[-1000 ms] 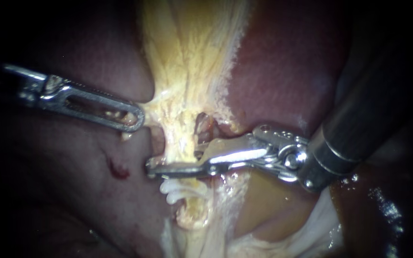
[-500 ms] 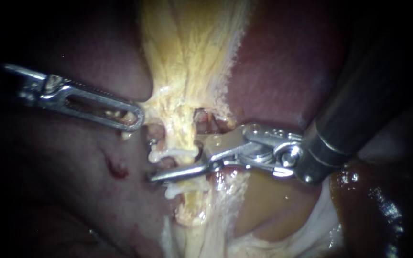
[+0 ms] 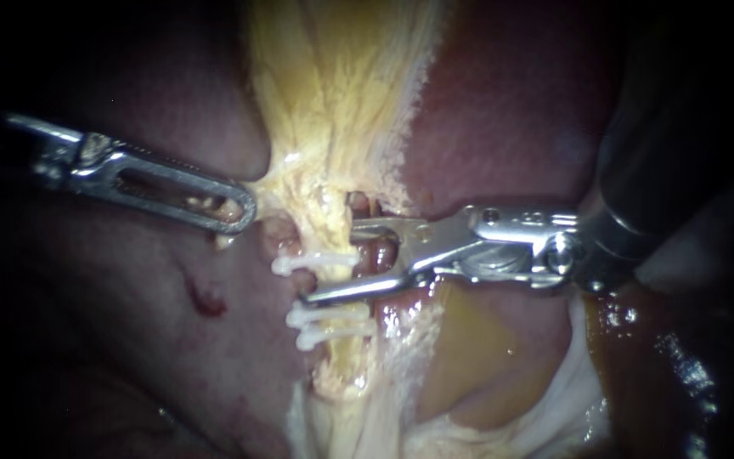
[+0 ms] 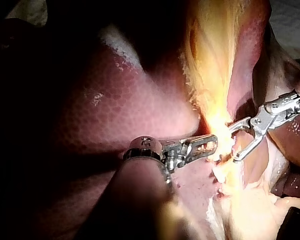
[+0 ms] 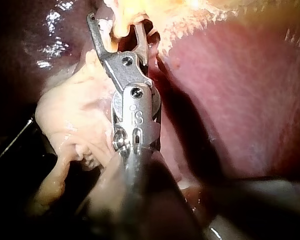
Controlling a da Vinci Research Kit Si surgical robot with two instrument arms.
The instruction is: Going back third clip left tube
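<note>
We record the step in hand as withdrawal of the right instrument (image 3: 330,262) from the clipped tube (image 3: 326,223) at centre frame. Its jaws stand wide open and hold nothing. The upper jaw lies level just right of the tube, and the lower jaw slants down-left, with its tip between the upper clip (image 3: 312,262) and the two lower clips (image 3: 331,325).

The left instrument (image 3: 235,211), entering from the left edge, has its jaws closed on the yellow tissue (image 3: 278,191) beside the tube and draws it leftward.

In our judgement, the withdrawal is best made straight back along the shaft, towards the right edge. The jaws should stay open until both tips are clear, and the lower tip must not snag either neighbouring clip. The left instrument's traction should be held steady so the tube does not slacken against the departing jaws. The liver (image 3: 503,127) behind the shaft should be spared any scraping.

Against one second ago, the jaws then lay together across the tube and the upper clip was not visible. Half a second ago they had parted and the clip showed. Now they are wider apart and drawn further right, the shaft has risen in the frame, and the left instrument is unmoved.
</note>
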